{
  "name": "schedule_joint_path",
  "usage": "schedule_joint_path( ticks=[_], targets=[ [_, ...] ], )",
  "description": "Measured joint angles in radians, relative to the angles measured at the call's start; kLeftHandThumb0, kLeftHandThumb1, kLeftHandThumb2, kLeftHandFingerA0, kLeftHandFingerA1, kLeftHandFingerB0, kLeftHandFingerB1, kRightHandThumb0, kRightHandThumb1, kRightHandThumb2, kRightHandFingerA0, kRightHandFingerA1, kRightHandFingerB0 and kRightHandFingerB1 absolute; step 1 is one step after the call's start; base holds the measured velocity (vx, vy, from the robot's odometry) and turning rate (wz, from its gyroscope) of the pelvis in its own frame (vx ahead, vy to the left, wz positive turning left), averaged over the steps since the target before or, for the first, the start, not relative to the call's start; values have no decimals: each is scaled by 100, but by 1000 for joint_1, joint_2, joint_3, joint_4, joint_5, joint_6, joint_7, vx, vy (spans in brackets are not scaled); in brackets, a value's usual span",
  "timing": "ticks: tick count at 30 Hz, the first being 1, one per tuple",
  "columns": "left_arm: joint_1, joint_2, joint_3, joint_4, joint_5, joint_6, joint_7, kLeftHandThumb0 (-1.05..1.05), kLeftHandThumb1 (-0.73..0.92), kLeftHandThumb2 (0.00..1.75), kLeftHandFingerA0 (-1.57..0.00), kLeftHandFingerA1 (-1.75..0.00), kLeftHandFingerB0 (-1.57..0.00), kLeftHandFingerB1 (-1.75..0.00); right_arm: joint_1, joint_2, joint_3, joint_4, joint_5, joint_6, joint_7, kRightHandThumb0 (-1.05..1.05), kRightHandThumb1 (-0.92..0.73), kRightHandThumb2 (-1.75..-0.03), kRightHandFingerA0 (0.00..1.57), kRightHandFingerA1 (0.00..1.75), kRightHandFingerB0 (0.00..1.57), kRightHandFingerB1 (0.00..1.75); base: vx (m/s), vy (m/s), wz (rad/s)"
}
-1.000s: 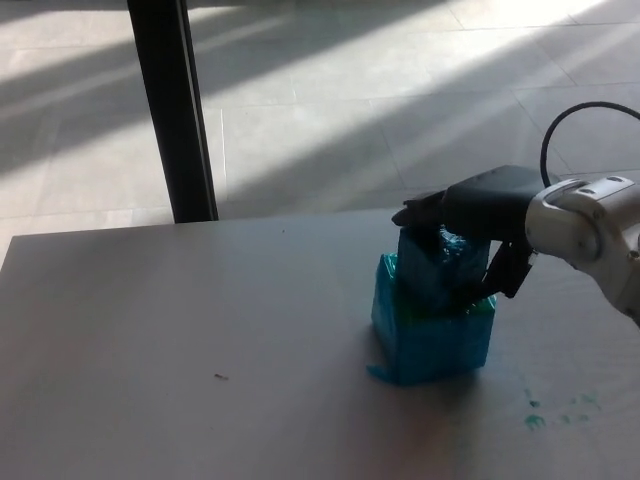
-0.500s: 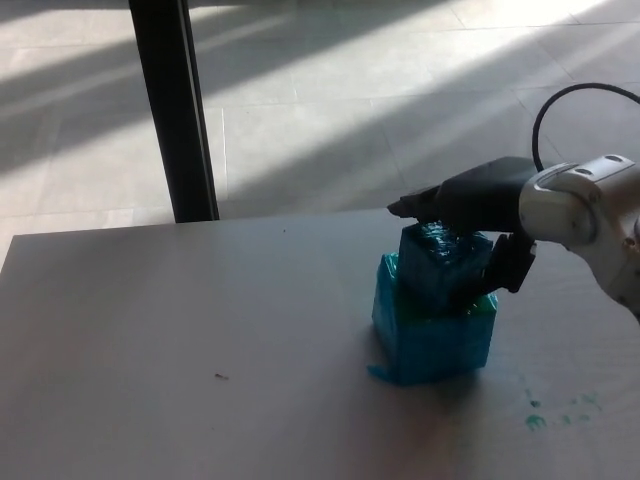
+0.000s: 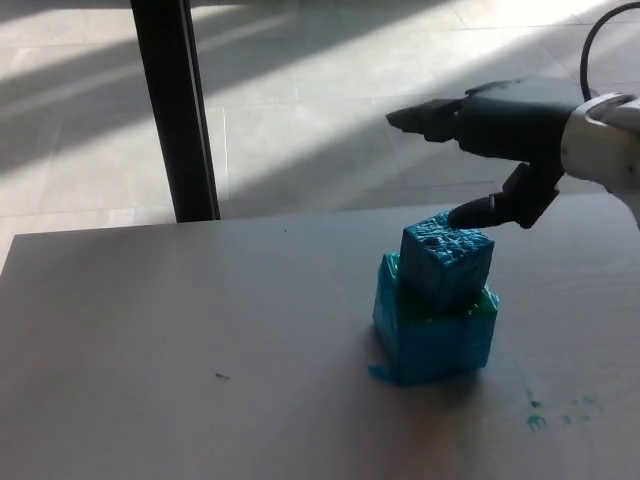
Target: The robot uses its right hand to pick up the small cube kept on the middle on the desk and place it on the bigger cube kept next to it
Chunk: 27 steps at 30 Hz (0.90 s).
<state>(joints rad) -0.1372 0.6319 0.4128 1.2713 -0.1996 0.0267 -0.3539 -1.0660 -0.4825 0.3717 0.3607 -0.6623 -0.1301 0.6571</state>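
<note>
The small blue cube (image 3: 446, 263) rests tilted on top of the bigger cyan cube (image 3: 434, 338), right of the desk's middle. My right hand (image 3: 490, 140) hovers above and behind the stack, open, its fingers spread and holding nothing. One lower fingertip (image 3: 462, 213) hangs just above the small cube's back edge, apart from it. My left hand does not show.
The grey desk (image 3: 200, 340) carries a tiny dark speck (image 3: 220, 377) at left and cyan smears (image 3: 555, 410) at front right. A black post (image 3: 175, 105) stands behind the desk's far edge on the tiled floor.
My right hand has let go of the small cube and risen up and to the right. The small cube stays on the bigger cube.
</note>
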Motion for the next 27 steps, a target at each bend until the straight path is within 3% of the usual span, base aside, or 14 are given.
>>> schedule_joint_path(
  ticks=[6, 7, 8, 9, 10, 11, 13, 14, 16, 17, 19, 21, 22, 27],
  targets=[
    [4, 0, 1, 1, -1, 0, 9, -24, -29, 74, -107, -113, -122, -119, 11, -69, -106, -17, 41, 11, 1, -105, -61, -98, 0, 12, 0, 6, 0, 0, 0],
    [6, 0, 2, 2, -1, 0, 9, -13, -42, 81, -83, -139, -101, -139, 23, -94, -138, -17, 51, 9, -3, -96, -62, -97, 0, 12, 3, 12, 0, 0, 0],
    [10, 0, 3, 2, -1, 0, 9, -25, -29, 74, -102, -111, -119, -119, 37, -116, -166, -17, 61, 8, -8, -95, -63, -97, 0, 8, 5, 17, 0, 0, 0],
    [13, 0, 1, 2, 0, 0, 8, -24, -28, 74, -104, -111, -119, -118, 62, -138, -201, -17, 73, 3, -18, -90, -61, -94, 0, 11, 11, 31, 0, 0, 0],
    [18, 0, 0, 2, 0, -1, 8, -25, -28, 74, -102, -111, -116, -117, 92, -161, -241, -16, 87, -4, -30, -69, -72, -61, 4, 34, 21, 28, 0, 0, 0],
    [19, 0, 0, 2, 0, -1, 7, -24, -28, 74, -104, -111, -119, -118, 110, -171, -263, -15, 95, -6, -35, -69, -56, -89, 14, 48, 21, 43, 0, 0, 0],
    [22, 0, -1, 2, 0, -1, 5, -24, -28, 74, -102, -110, -118, -118, 165, -197, -331, -6, 125, -13, -49, -63, -72, -62, 30, 39, 34, 32, 0, 0, 0],
    [23, 0, -1, 1, 0, -1, 4, -24, -27, 74, -103, -111, -120, -118, 187, -207, -358, -2, 136, -18, -57, -61, -55, -93, 41, 58, 28, 48, 0, 0, 0],
    [27, 0, -1, 1, 0, -1, 3, -24, -27, 74, -103, -111, -120, -118, 262, -235, -432, 5, 160, -30, -81, -61, -55, -93, 41, 58, 28, 48, 0, 0, 0],
    [29, 0, -1, 1, 0, -1, 2, -24, -28, 74, -105, -112, -121, -119, 294, -242, -464, 5, 170, -35, -92, -45, -63, -59, 55, 49, 48, 40, 0, 0, 0],
    [30, 0, 0, 1, -1, -1, 2, -24, -29, 73, -108, -113, -130, -122, 356, -248, -525, 5, 185, -42, -116, -40, -59, -57, 62, 53, 52, 44, 0, 0, 0],
    [31, -1, 2, 1, -2, -1, 2, -19, -37, 82, -79, -138, -108, -133, 411, -248, -582, 7, 200, -51, -141, -36, -51, -74, 63, 63, 49, 54, 0, 0, 0],
    [31, -1, 2, 0, -2, -1, 2, -24, -27, 74, -105, -111, -122, -119, 437, -248, -610, 8, 204, -55, -154, -27, -60, -57, 70, 58, 54, 47, 0, 0, 0],
    [33, -2, 1, 0, -2, -1, 1, -24, -28, 74, -105, -111, -121, -119, 556, -245, -739, 19, 221, -61, -218, -39, -60, -58, 75, 83, 58, 49, 0, 0, 0]
  ],
)
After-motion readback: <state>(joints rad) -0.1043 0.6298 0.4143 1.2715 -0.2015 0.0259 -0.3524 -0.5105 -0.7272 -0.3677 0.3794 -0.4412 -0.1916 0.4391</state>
